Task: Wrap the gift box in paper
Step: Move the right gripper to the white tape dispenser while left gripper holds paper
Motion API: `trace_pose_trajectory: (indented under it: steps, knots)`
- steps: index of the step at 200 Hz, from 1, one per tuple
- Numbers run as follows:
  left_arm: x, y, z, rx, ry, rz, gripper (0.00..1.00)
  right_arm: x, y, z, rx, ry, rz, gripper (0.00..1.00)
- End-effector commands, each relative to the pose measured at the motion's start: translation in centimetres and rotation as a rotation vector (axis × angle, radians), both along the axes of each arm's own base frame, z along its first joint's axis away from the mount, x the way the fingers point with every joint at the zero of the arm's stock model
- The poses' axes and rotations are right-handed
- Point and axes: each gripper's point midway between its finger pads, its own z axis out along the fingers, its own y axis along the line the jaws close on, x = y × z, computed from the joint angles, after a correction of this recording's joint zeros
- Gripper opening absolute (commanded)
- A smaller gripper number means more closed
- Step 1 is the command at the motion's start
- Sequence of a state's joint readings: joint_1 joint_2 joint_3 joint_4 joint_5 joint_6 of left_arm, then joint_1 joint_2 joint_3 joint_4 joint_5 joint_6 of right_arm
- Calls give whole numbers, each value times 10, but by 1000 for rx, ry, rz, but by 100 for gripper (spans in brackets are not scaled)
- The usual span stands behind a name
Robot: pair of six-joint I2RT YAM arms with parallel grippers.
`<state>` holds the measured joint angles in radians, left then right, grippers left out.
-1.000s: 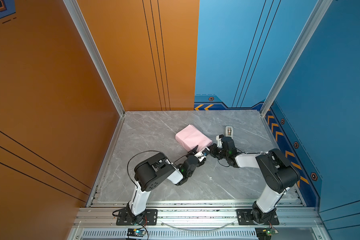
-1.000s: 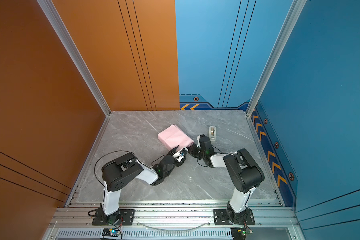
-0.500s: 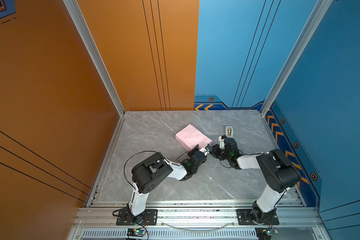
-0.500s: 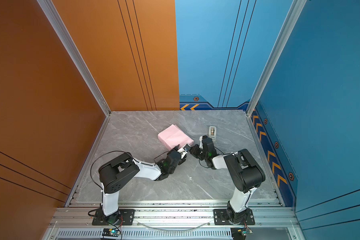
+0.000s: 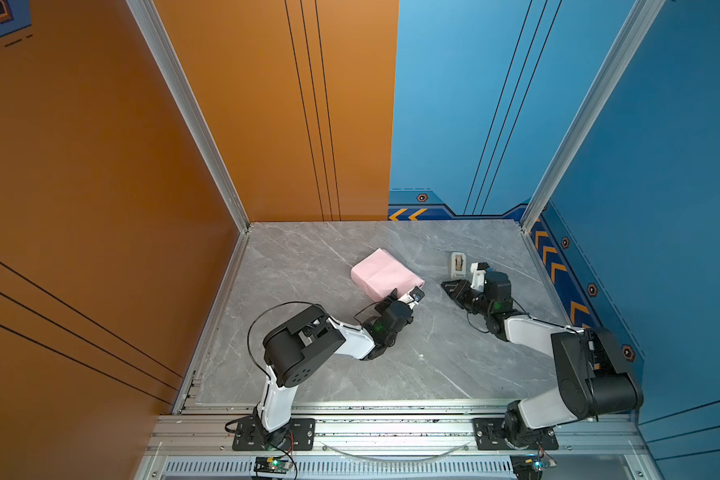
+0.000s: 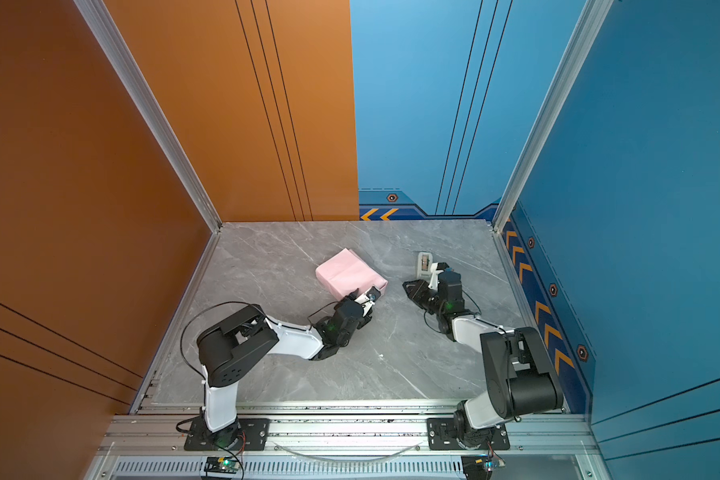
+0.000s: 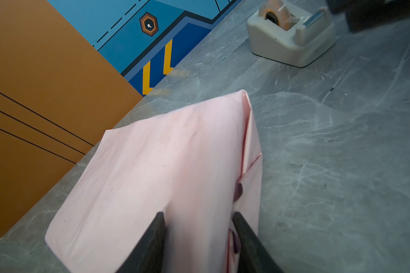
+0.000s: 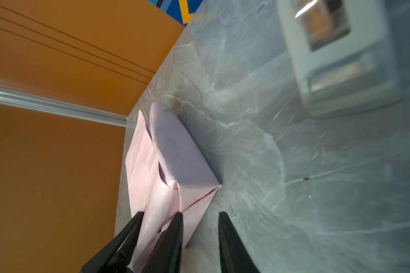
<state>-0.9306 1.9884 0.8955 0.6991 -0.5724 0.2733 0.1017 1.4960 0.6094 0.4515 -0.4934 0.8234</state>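
The paper (image 5: pixel 381 270), pale pink in both top views, lies folded into a boxy parcel on the grey marble surface (image 5: pixel 308 332), toward the back and near the middle. A beige tape dispenser (image 5: pixel 458 266) stands well apart to its right, just beside the right arm's wrist. Only bare surface separates the parcel from the right pincer (image 5: pixel 447 286), whose jaws stand apart and empty. The left pincer (image 5: pixel 391 296) meets the parcel's near right end. The left wrist view shows its jaws on either side of a raised fold; whether they clamp it cannot be told. That view also shows a dark sliver in the fold's gap, seemingly the gift box (image 7: pixel 238 192), which the top views hide. Only the right wrist view shows a lilac flap on the parcel's side.
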Motion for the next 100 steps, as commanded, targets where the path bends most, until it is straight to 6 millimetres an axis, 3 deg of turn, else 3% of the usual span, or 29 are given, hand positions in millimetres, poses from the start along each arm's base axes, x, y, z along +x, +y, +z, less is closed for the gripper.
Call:
trace_pose_trajectory:
  steps: [1,29,49,100]
  knots:
    - [-119,103,-188,478,678,-42,45,5,-18,9,-82,26,52,32]
    - [-122,106,-188,490,713,-25,45,22,-41,12,-166,67,67,34]
    - [-124,107,-186,489,729,-13,45,35,-63,4,-216,142,59,36]
    - [-125,106,-182,473,749,3,45,75,-87,-3,-244,171,107,39]
